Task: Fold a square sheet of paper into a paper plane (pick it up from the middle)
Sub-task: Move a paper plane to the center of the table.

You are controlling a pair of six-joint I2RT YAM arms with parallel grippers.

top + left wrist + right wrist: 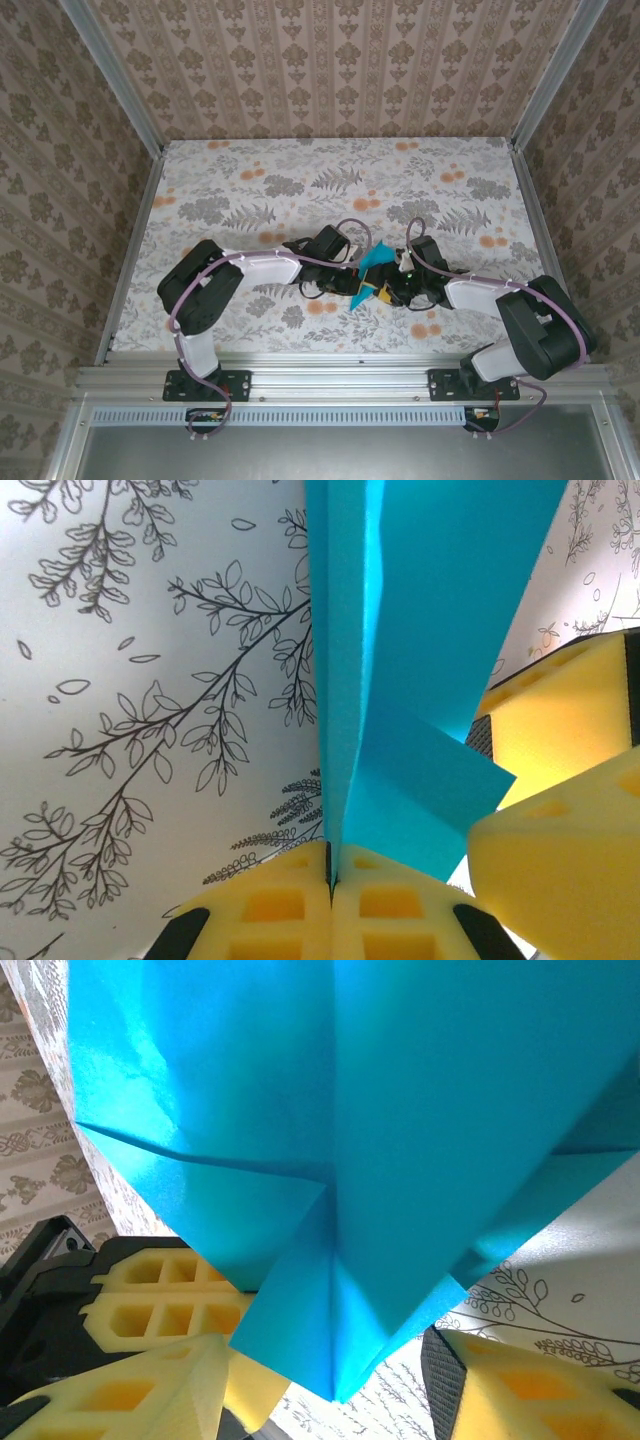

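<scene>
**While left jaws pinched the teal paper, right jaws stood apart around it**

Although much was covered by paper, the grips read fairly well. Left gripper (330,872) had its yellow fingers (270,910) pressed together, with the lower edge of the folded teal paper (430,600) caught in the seam between them. The paper stood upright from that pinch, a centre crease running up it and a small flap sticking out to the right. Right gripper (340,1400) had its jaws apart, one yellow finger low left and one low right, with the pointed bottom corner of the paper (350,1110) hanging between them. Could not tell whether either right pad touched the sheet.

From above, the paper (378,258) sat lifted over the near middle of the floral table (300,170), between the two wrists, left gripper (352,282) and right gripper (392,290) close together at either side of it.

Hidden or unclear:
- Top of the paper was cut off in both wrist views, so its full outline was not visible.
- Fingertips were too small and crowded to separate from above.
- Left fingers (150,1295) were partly behind the sheet in the right wrist view.
- Right fingers (560,730) were cropped at the edge of the left wrist view.
</scene>
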